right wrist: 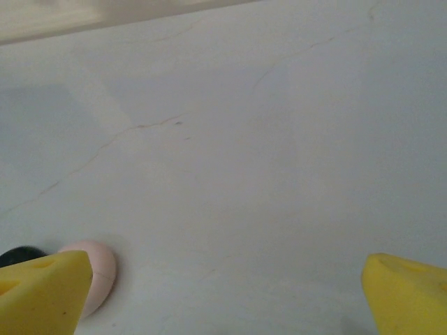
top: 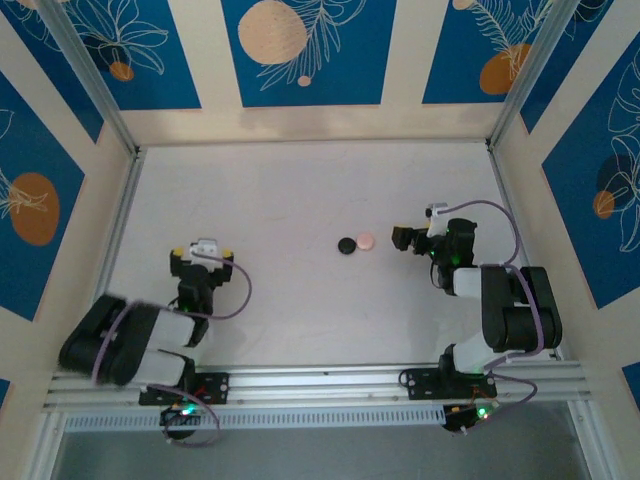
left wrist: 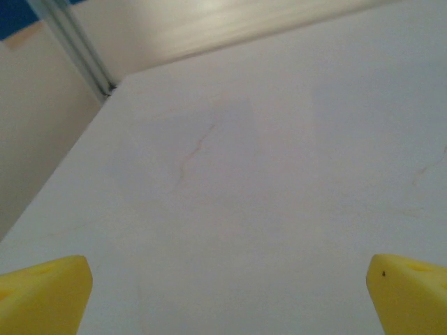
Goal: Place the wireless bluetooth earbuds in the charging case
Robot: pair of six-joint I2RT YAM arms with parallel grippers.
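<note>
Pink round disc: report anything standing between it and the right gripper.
Nothing visible does. The open right gripper faces the pink round disc across a short strip of white table. The black round disc lies on the pink one's far side, away from the gripper.

The left arm and right arm have black joints and rounded white-grey links. A lilac cable loops along each, beyond the rail. Black base plates sit on the rail, with green lights glowing just beside it. The left gripper and right gripper have bright yellow wedge fingertips; one left tip bears a dark speck.
</note>
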